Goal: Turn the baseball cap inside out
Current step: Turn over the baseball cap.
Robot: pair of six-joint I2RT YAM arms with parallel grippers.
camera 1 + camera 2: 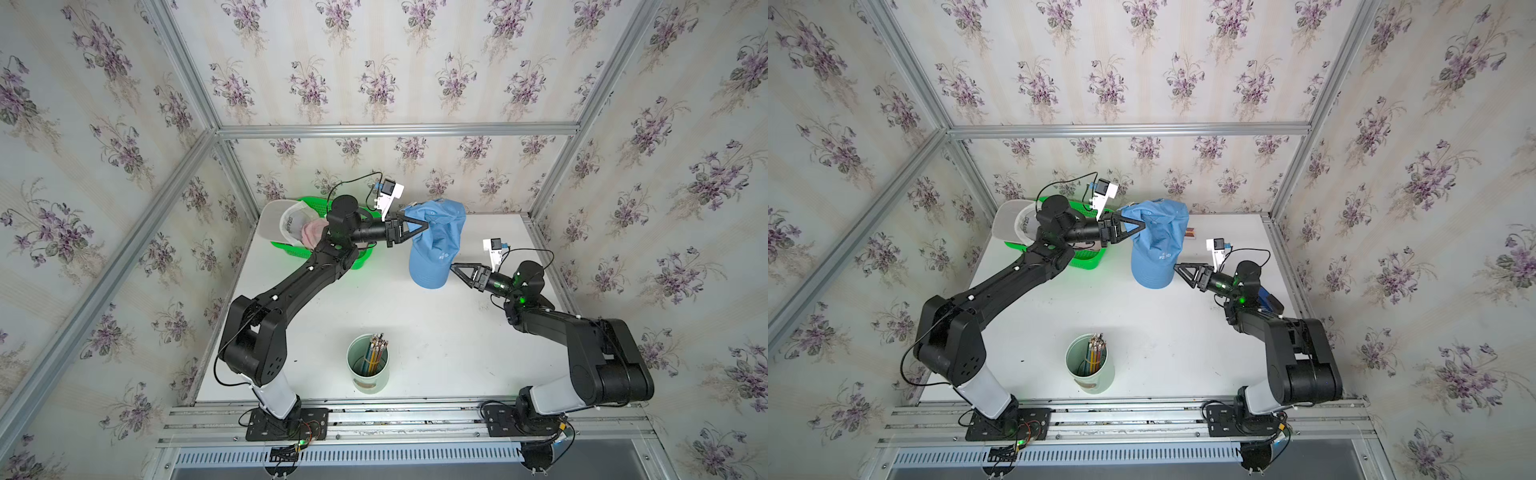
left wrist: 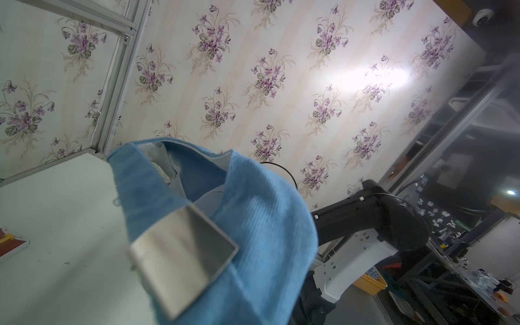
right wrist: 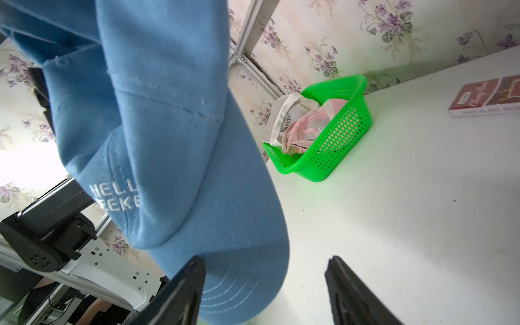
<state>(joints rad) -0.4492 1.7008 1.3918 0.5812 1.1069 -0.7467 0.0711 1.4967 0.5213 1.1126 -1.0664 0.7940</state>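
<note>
This was a robotics lab's test cell, dressed to look like a home. Flowered wallpaper panels [image 1: 374,62] hung on a bare aluminium frame [image 1: 395,129] around a white bench [image 1: 436,332]. Two black arms [image 1: 299,282] were bolted to a slotted rail [image 1: 415,415] at its front edge. The props were household things: a baseball cap [image 1: 432,257], a green basket [image 3: 337,140] of caps, a cup of pencils [image 1: 368,384] and a book [image 3: 484,97]. Beyond the open side, the left wrist view showed cluttered metal racks [image 2: 450,270], a yellow bin [image 2: 370,282] and a ceiling dome camera [image 2: 482,16].

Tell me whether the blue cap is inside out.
Right side out: the blue cap hangs from the left gripper with its embroidered lettering showing on the outside.
</note>
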